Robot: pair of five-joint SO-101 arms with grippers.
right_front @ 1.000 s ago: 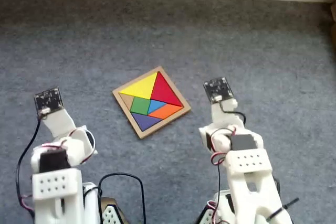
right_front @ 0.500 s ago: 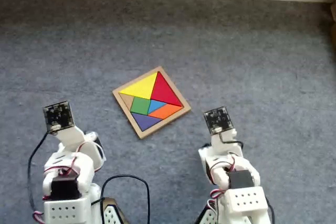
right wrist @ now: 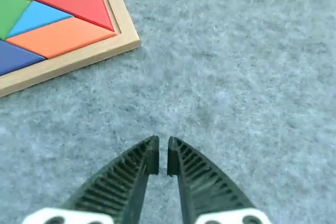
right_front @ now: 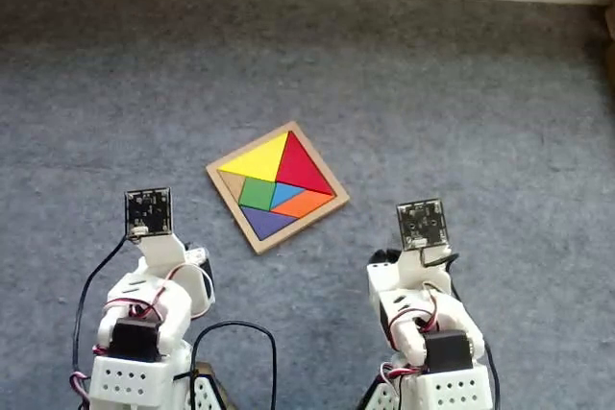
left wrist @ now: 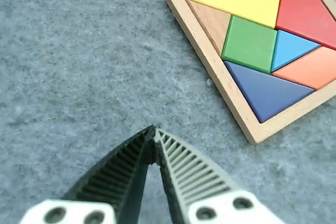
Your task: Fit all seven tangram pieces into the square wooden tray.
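The square wooden tray (right_front: 252,233) lies cornerwise in the middle of the grey carpet. Inside it are a yellow triangle (right_front: 258,160), a red triangle (right_front: 304,168), a green square (right_front: 256,193), a light blue triangle (right_front: 284,195), an orange parallelogram (right_front: 307,204) and a dark blue triangle (right_front: 268,223). A wood-coloured triangle (left wrist: 212,22) fills the last corner; piece or bare floor, I cannot tell. My left gripper (left wrist: 155,132) is shut and empty over carpet, short of the tray's (left wrist: 231,98) edge. My right gripper (right wrist: 159,148) is shut and empty, apart from the tray's corner (right wrist: 123,40).
Both arms are folded back near their bases at the near edge, the left arm (right_front: 144,304) and the right arm (right_front: 423,319). A black cable (right_front: 226,328) loops between them. Grey carpet surrounds the tray on all sides.
The right arm has drawn back slightly toward its base, away from the tray. The left wrist also swung to the right. The tray and its pieces have not moved.
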